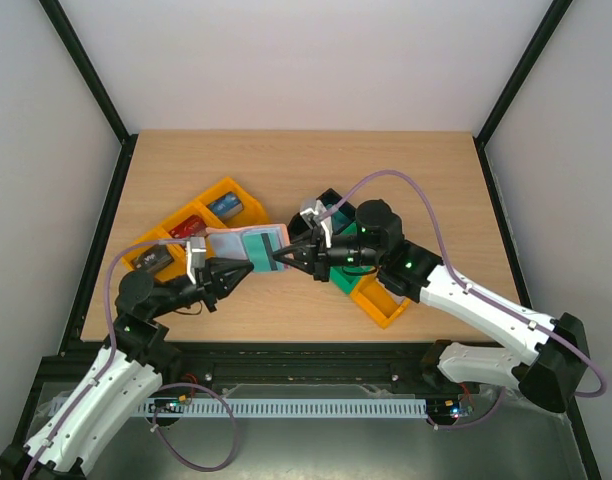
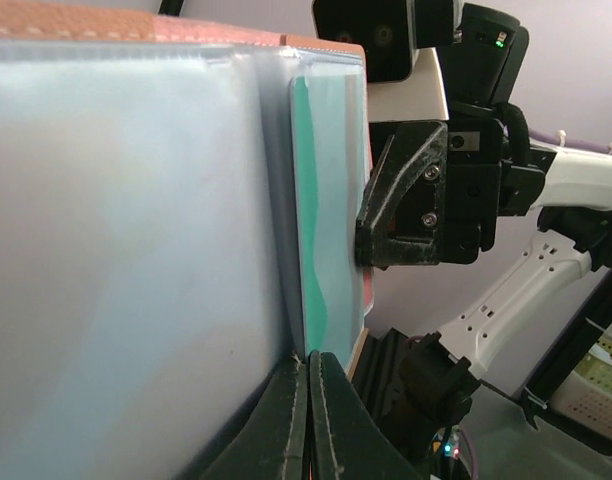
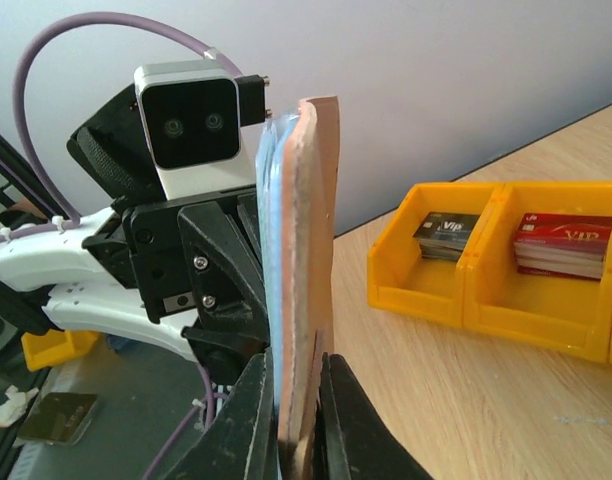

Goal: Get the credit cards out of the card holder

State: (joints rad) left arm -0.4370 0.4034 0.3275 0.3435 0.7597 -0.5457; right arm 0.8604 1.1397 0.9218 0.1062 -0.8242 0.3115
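Top view: card holder (image 1: 236, 243) lifted off the table (image 1: 436, 200) and spread open between left gripper (image 1: 226, 275) and right gripper (image 1: 286, 257), the two sets of jaws near each other. Teal card (image 1: 258, 250) visible in the half closer to the right jaws. Too small here to read either grip.

Left wrist view: left jaws pressed together on a thin lower edge of the card holder (image 2: 136, 250), right at the fold. Pale blue-grey inside fills the view left of the fold. Teal card (image 2: 321, 200) upright in the pocket just right of the fold. One finger of the right gripper (image 2: 406, 200) flat against that pocket's outer edge. Cannot tell whether the card itself is caught.

Right wrist view: right jaws nearly closed, pinching the card holder (image 3: 306, 250) seen edge-on, brownish-pink outside showing. Teal card hidden from here. Right of the jaws, on the table, orange bin (image 3: 426, 290) with dark cards (image 3: 444, 235) and red cards (image 3: 564, 245).
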